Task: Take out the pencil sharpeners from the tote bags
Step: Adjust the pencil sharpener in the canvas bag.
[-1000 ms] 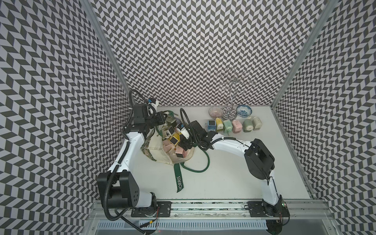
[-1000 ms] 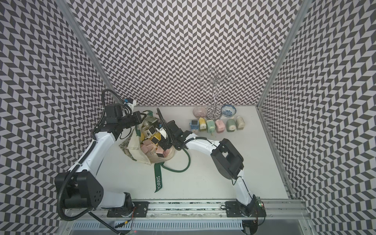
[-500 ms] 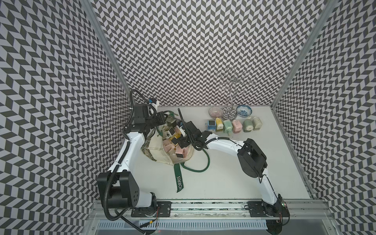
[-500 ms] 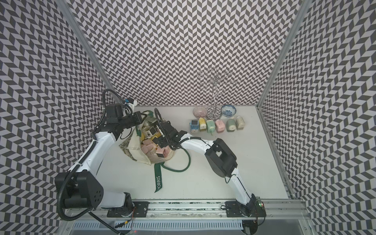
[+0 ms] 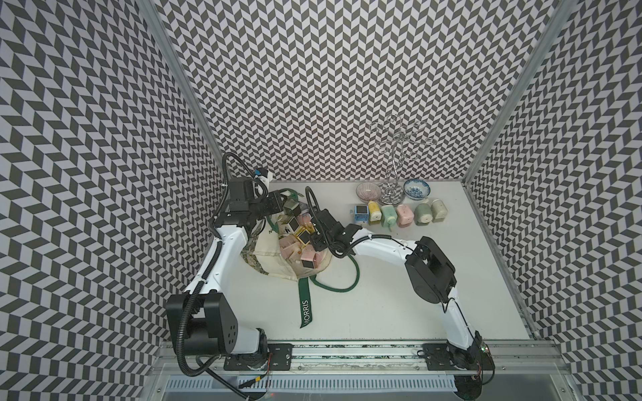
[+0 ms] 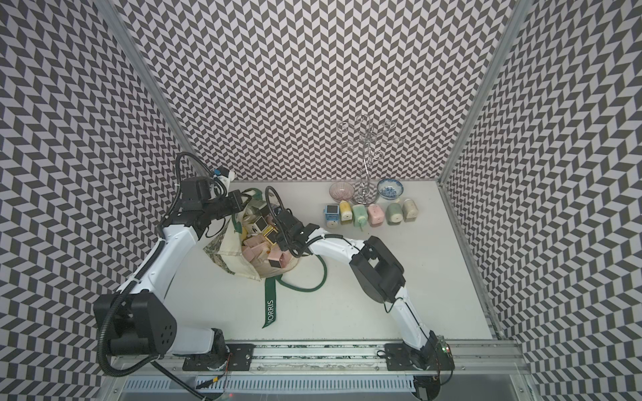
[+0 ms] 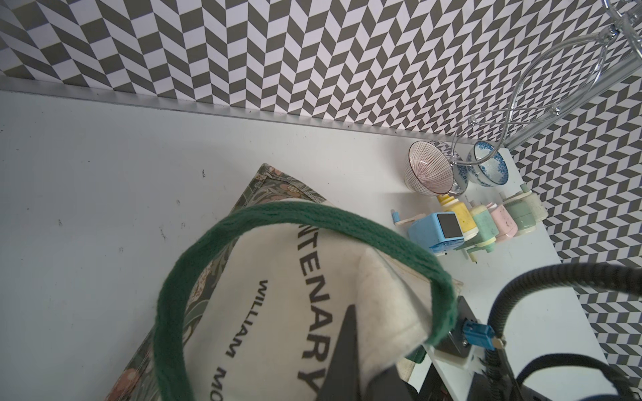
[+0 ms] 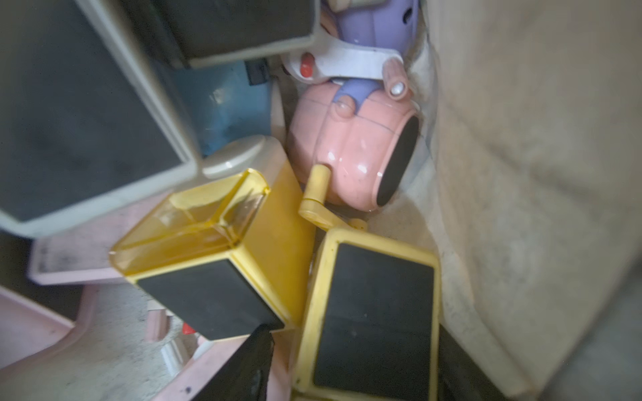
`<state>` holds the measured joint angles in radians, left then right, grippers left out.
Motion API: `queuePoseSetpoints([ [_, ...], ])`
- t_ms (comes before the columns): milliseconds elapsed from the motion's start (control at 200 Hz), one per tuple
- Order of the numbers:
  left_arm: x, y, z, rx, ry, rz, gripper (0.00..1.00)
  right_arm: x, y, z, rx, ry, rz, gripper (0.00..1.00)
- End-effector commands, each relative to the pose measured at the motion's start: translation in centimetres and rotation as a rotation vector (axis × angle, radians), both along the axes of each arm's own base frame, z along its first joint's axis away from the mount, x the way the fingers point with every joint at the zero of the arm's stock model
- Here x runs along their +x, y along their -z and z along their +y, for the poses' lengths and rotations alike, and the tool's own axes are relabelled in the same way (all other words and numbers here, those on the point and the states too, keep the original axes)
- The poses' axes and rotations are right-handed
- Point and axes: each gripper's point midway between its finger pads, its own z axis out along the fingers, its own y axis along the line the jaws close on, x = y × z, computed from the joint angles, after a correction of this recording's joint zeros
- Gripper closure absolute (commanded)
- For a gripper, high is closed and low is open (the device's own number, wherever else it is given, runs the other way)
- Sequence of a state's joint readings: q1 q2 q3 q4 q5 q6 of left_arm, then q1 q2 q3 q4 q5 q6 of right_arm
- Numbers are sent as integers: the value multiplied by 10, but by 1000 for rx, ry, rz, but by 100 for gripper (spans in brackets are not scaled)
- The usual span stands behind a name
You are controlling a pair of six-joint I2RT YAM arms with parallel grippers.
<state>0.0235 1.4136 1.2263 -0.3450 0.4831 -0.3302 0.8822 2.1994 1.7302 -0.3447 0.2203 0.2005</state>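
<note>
Right claw (image 5: 317, 244) deeper among pencil sharpeners (image 8: 215, 264), grip indiscernible; left claw (image 5: 279, 207) clamped on tote bag (image 5: 272, 258).

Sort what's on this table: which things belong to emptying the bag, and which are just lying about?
Job: tote bag; sharpeners inside it; six sharpeners lined up outside.
Lying about: pink striped bowl; blue patterned bowl; wire stand.

Your left gripper (image 6: 240, 203) was clamped on the far rim of the cream canvas tote bag (image 6: 232, 244), and your right gripper (image 6: 278, 238) was down in its mouth among heaped pastel plastic pencil sharpeners (image 6: 255, 241). A dark green lettered strap (image 6: 270, 305) trailed over the white table (image 6: 347, 305) toward the arm bases. Six more sharpeners (image 6: 375, 213) stood in a row just before a pink bowl (image 6: 341, 191), a blue-patterned bowl (image 6: 390, 189) and a silver wire stand (image 6: 365, 198).
</note>
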Motion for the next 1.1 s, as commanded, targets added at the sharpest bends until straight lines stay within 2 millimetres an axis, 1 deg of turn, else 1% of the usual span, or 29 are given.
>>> queuePoseSetpoints([
  [0,-4,-42,-6,-5,32,-135,100,30,-6,-26,34,113,-26,33],
  [115,-4,-41,-7,-7,37,-132,100,32,-10,-15,104,54,-4,34],
  [165,-3,-41,-7,-7,36,-130,100,29,-9,-9,116,16,0,34],
  [210,-3,-42,-6,-5,33,-133,100,29,-7,-6,126,7,7,34],
  [335,-3,-41,-6,-3,30,-131,100,26,-9,1,144,-29,21,43],
  [431,-3,-41,-6,-2,32,-133,100,19,-24,7,177,-88,15,51],
  [501,-3,-41,-6,-2,31,-131,100,17,-39,5,195,-95,-12,56],
  [591,-4,-42,-6,-1,30,-135,100,12,-62,-1,224,-104,-49,59],
  [761,-4,-42,-6,-2,32,-134,100,-11,-109,-6,312,-179,-91,61],
  [861,-4,-42,-6,-2,32,-134,100,-26,-127,-6,366,-225,-84,62],
  [986,-4,-42,-6,-5,32,-134,100,-49,-134,-2,448,-298,-23,62],
  [1096,-4,-42,-6,-5,33,-135,100,-69,-129,9,540,-371,71,62],
])
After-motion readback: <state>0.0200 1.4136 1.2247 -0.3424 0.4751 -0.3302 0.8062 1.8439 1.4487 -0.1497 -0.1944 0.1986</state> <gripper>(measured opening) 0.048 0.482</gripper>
